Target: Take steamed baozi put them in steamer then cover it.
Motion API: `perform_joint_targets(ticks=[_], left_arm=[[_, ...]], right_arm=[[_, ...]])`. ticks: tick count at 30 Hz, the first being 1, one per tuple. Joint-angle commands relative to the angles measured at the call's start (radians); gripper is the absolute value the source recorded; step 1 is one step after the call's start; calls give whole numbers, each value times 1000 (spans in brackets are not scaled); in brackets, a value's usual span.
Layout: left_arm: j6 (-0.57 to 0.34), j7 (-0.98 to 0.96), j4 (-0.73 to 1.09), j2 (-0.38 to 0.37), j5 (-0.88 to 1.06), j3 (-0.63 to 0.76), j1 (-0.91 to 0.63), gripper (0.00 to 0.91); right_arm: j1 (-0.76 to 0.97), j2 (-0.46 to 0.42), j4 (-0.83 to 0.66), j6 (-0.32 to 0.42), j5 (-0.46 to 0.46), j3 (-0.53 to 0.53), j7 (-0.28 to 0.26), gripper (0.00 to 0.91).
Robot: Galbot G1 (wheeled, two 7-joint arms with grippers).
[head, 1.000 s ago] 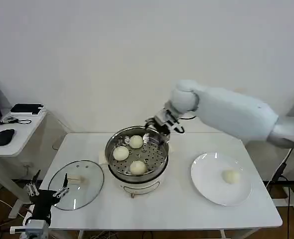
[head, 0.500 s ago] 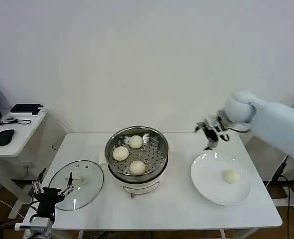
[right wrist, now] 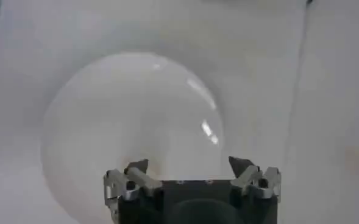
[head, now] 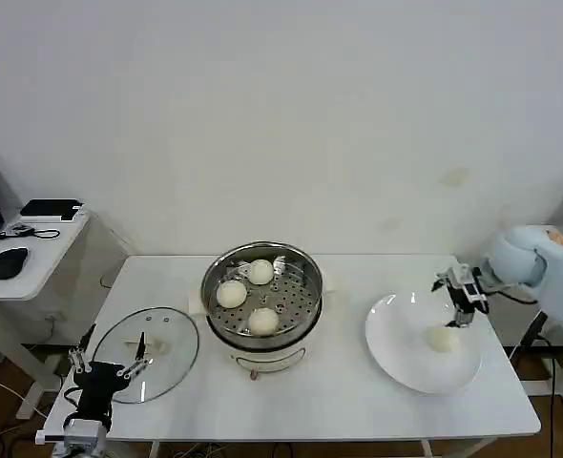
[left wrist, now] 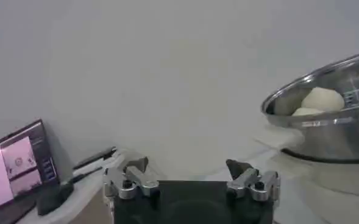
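The steamer (head: 262, 250), a shiny steel pot on a white base, stands mid-table with three steamed baozi (head: 231, 293) on its perforated floor. One more baozi (head: 442, 338) lies on the white plate (head: 401, 358) at the right. My right gripper (head: 463, 300) hovers open just above and behind that baozi; in its wrist view the right gripper (right wrist: 188, 164) hangs empty over the plate (right wrist: 124, 115). My left gripper (head: 110, 366) is open at the table's front left corner, beside the glass lid (head: 157, 334). The left gripper (left wrist: 187, 165) faces the back wall, with the steamer (left wrist: 325, 131) off to its right.
The glass lid lies flat on the table left of the steamer. A side table (head: 33, 250) with a mouse and a phone stands at the far left, and a screen (left wrist: 14, 167) is near it. Bare tabletop lies between steamer and plate.
My right arm has swung from the steamer's far rim across to the right and down over the plate, empty. The left gripper has crept slightly toward the lid.
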Motion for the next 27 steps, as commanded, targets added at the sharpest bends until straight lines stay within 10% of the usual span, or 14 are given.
perform_joint_targets(ticks=[1, 20, 27], left_arm=[[0, -1, 5, -3, 1, 1, 0, 907], [2, 2, 20, -2, 1, -6, -4, 907], [2, 1, 16, -7, 1, -11, 2, 907]], right_arm=[[-222, -29, -75, 25, -80, 159, -3, 907], [-271, 185, -284, 61, -130, 236, 34, 897], [-268, 190, -283, 40, -139, 227, 23, 756]])
